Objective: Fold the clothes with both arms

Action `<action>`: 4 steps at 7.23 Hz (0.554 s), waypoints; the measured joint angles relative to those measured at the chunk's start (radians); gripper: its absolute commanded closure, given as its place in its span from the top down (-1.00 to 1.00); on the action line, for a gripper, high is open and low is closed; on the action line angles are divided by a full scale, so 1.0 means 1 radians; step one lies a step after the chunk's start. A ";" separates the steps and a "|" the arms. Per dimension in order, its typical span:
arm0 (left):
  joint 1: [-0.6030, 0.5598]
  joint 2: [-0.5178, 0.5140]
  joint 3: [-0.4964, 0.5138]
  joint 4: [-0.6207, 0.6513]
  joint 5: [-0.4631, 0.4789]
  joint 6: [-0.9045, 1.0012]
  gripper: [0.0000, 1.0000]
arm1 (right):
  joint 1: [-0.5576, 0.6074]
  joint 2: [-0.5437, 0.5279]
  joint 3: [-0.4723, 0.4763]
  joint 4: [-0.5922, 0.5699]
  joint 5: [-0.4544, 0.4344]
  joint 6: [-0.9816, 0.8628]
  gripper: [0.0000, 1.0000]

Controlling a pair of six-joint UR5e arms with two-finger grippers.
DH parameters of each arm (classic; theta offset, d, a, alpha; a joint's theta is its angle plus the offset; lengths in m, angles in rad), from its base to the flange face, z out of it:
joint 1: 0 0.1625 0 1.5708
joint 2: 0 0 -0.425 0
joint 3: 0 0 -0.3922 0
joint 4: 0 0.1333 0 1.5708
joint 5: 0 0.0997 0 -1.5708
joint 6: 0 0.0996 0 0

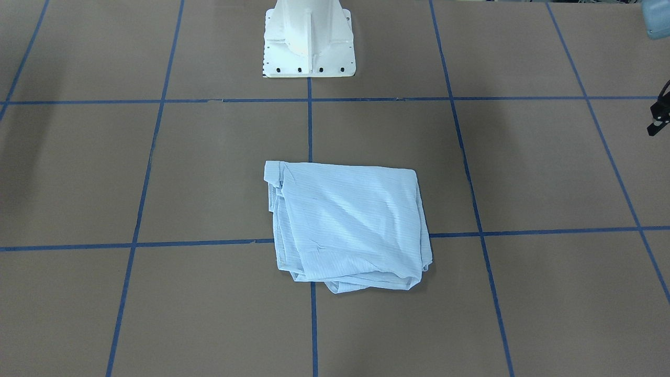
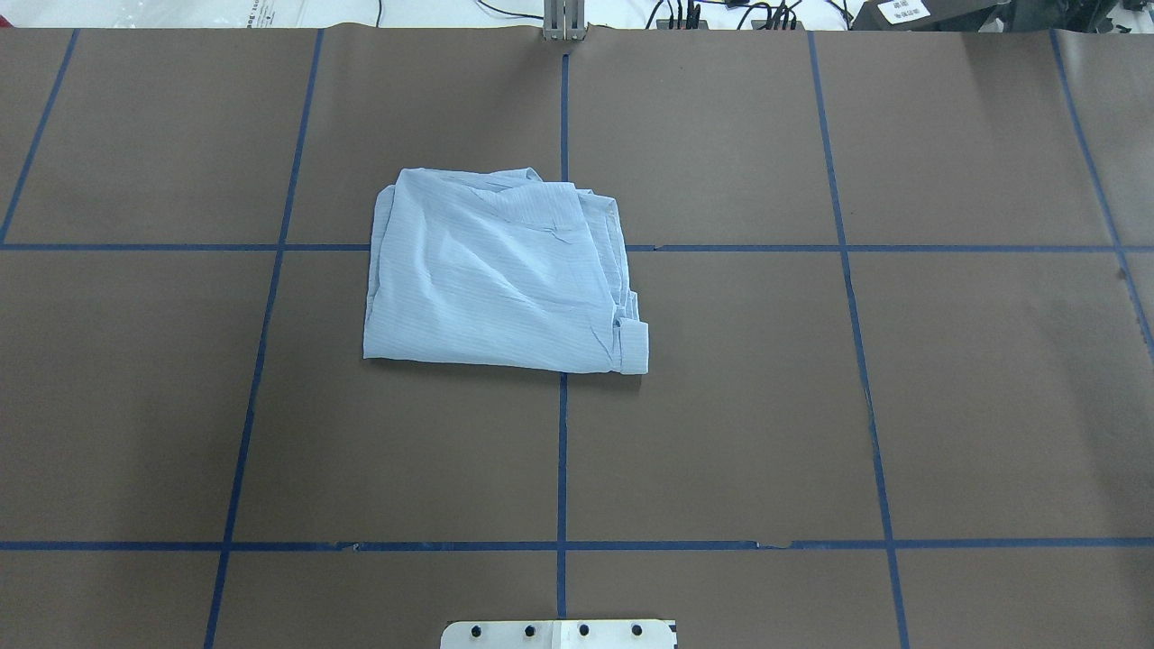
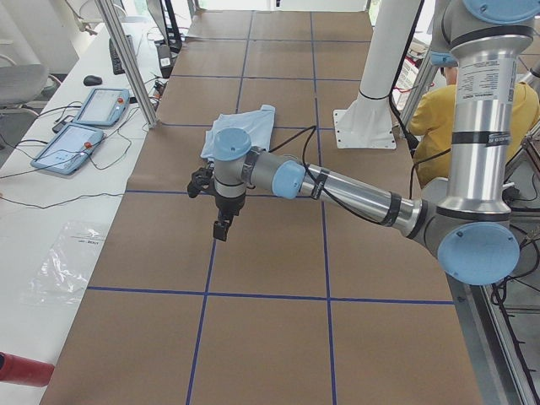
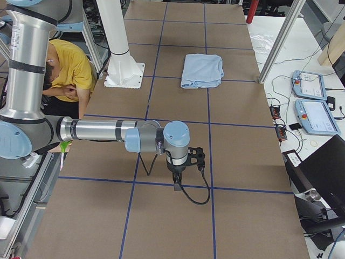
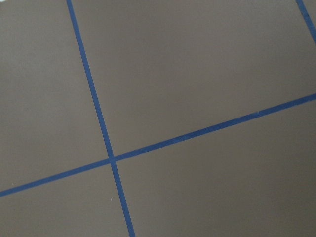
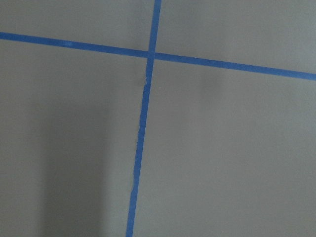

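Looking along the table from either end, you are getting each gripper from above. The left gripper (image 3: 221, 229) is hanging from the left arm (image 3: 354, 196) over the brown table (image 3: 278, 253). The right gripper (image 4: 178, 183) is hanging from the right arm (image 4: 102, 129) in the same way. Both are sitting well apart from the shirt (image 3: 245, 125). I cannot tell whether either pair of jaws is standing wide or narrow. In the front-facing view a black piece is poking in at the right edge, cut off by the frame and too small to identify. Both wrist cameras are showing you only brown surface and blue tape lines (image 5: 112, 159). A person in a yellow top (image 4: 67, 67) is showing partly hidden behind the right arm's upright tube.

The shirt is lying folded into a rough rectangle near the middle of the table, covering a crossing of the tape lines straight out from the white pedestal (image 1: 309, 42). Its light blue, finely striped cloth is showing wrinkles. In the overhead view, layered edges are stacking along its right side, and a cuff (image 2: 636, 347) is sticking out at the near right corner. Collar and buttons are lying out of sight.
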 measured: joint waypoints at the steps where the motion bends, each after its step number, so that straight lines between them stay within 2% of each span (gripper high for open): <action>1: -0.022 0.046 -0.008 -0.003 -0.033 0.003 1.00 | 0.002 -0.004 0.005 0.007 0.006 0.015 1.00; 4: -0.058 0.136 -0.005 0.007 -0.043 0.095 1.00 | 0.002 -0.003 0.006 0.017 0.019 0.039 1.00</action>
